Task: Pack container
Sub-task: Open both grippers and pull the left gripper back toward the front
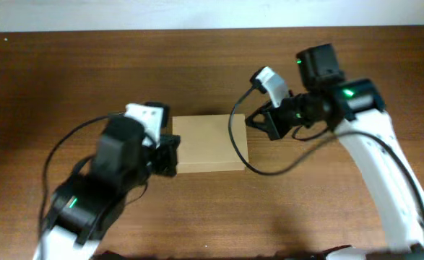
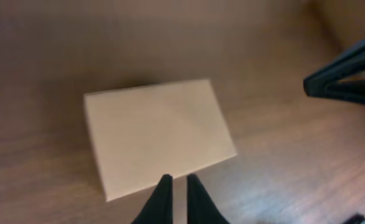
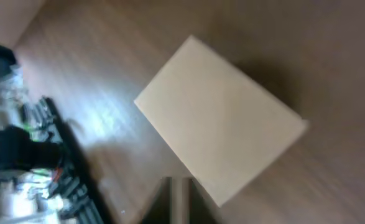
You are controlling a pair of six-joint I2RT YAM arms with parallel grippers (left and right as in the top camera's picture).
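The container (image 1: 210,143) is a plain tan cardboard box lying flat on the wooden table with its lid down. It also shows in the left wrist view (image 2: 157,140) and the right wrist view (image 3: 222,121). My left gripper (image 1: 170,155) hovers at the box's left end, its dark fingers a narrow slit apart (image 2: 177,180) with nothing between them. My right gripper (image 1: 258,121) is at the box's upper right corner, its fingers also slightly parted (image 3: 181,183) and empty. Neither gripper holds the box.
A black cable (image 1: 235,144) from the right arm hangs across the box's right edge. The right gripper's dark fingers (image 2: 347,78) show at the right of the left wrist view. The left arm's body (image 3: 20,155) fills the left of the right wrist view.
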